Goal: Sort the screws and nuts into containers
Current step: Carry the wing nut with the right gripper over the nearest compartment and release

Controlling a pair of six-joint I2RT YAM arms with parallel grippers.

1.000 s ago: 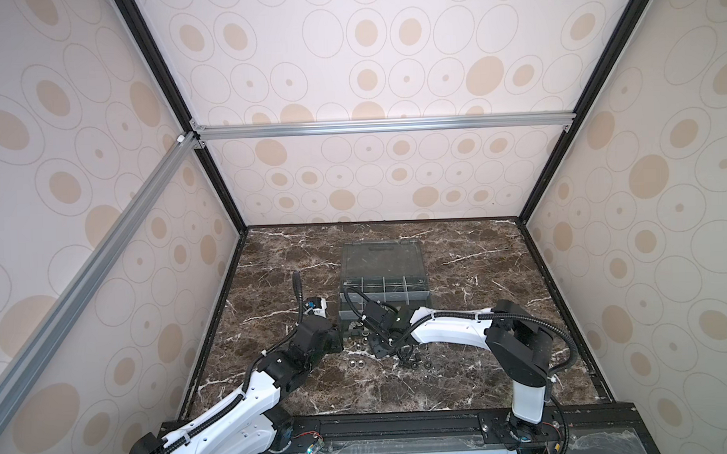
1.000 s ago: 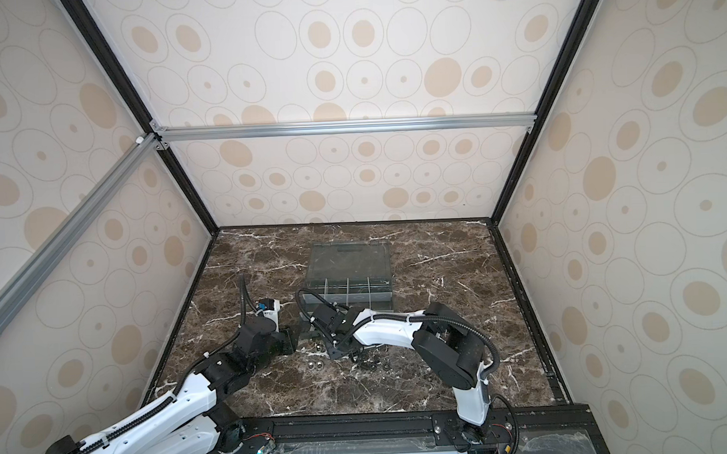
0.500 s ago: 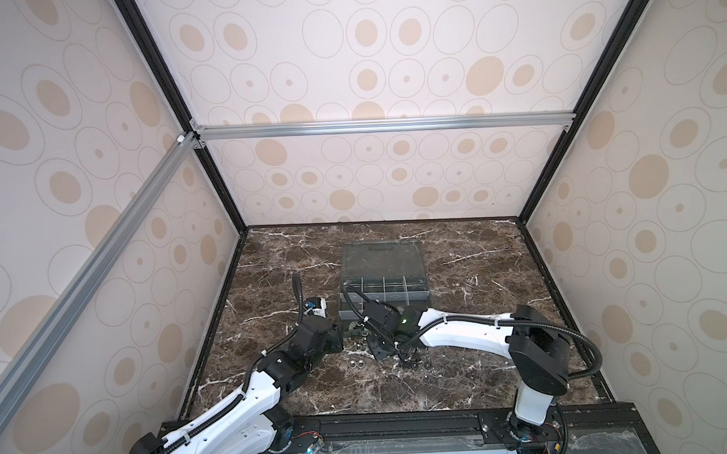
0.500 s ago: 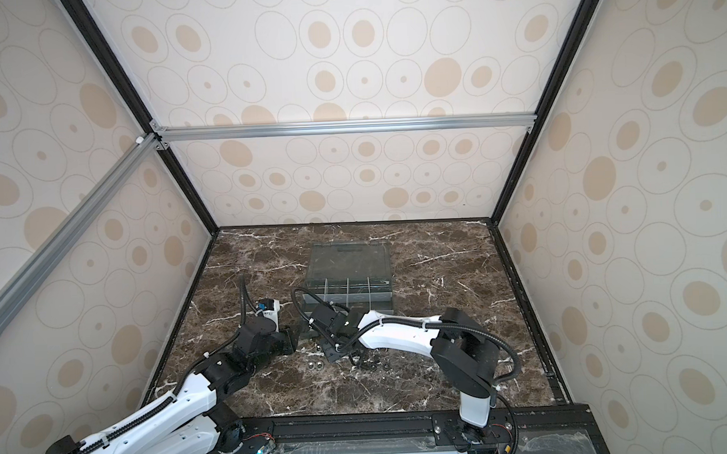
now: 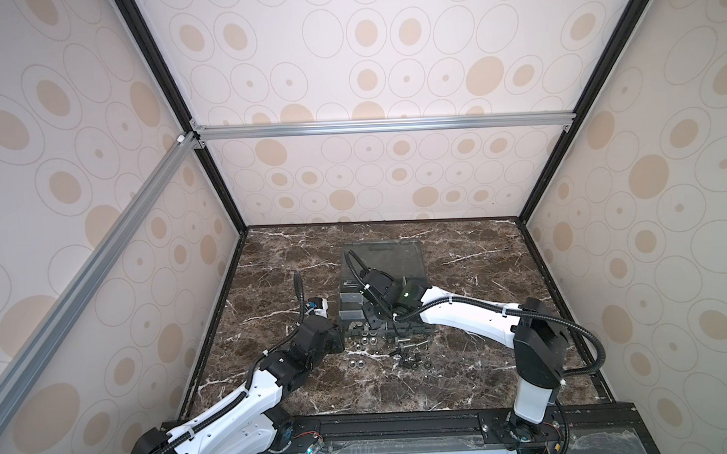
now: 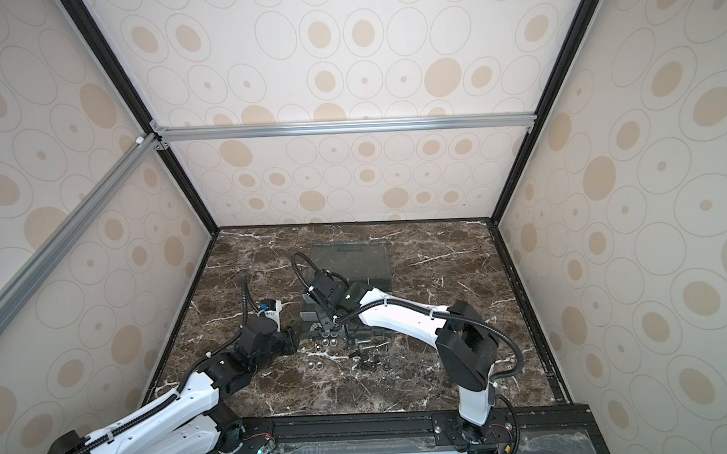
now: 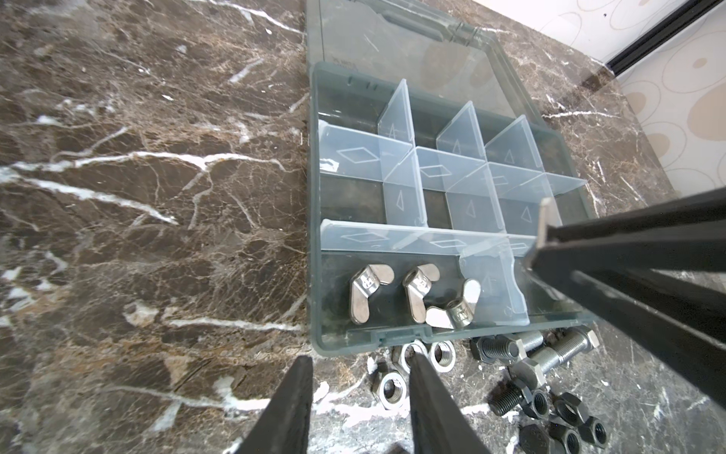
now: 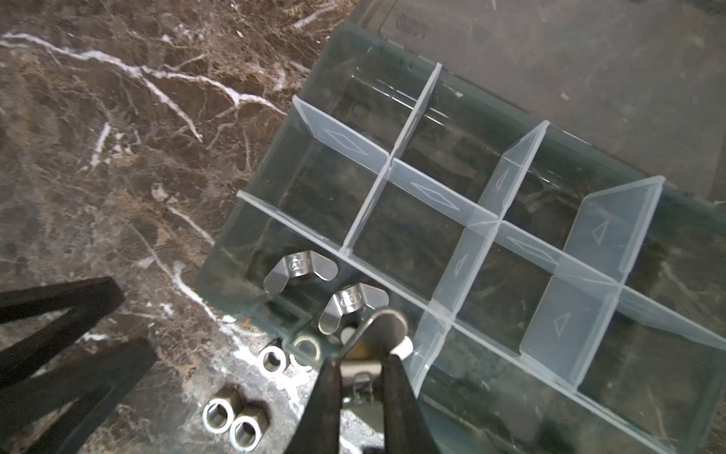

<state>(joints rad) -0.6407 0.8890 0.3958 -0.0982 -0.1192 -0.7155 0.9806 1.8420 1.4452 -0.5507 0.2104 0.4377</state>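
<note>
My right gripper (image 8: 363,363) is shut on a silver wing nut (image 8: 383,328), held just above the near-left of the containers (image 7: 393,322) in the dark grey organizer box (image 5: 381,256). Three wing nuts (image 7: 420,287) lie in that compartment. Loose on the marble in front of the box are silver hex nuts (image 7: 442,355), silver and black screws (image 7: 565,350) and black nuts (image 7: 565,412). My left gripper (image 7: 361,357) is open, low over the table at the box's near-left corner, with nothing between its fingers. In both top views the grippers (image 5: 338,337) (image 6: 325,321) are close together.
The box's clear lid (image 7: 412,51) lies open flat on the far side. Pale dividers (image 8: 483,220) stand upright between the other compartments. Cell walls close in the marble table (image 5: 292,259) on three sides. Two silver nuts (image 8: 231,418) lie apart from the pile.
My right gripper has moved from the loose pile away toward the box with the wing nut in it, and its elbow has swung right. The left arm has stayed still.
</note>
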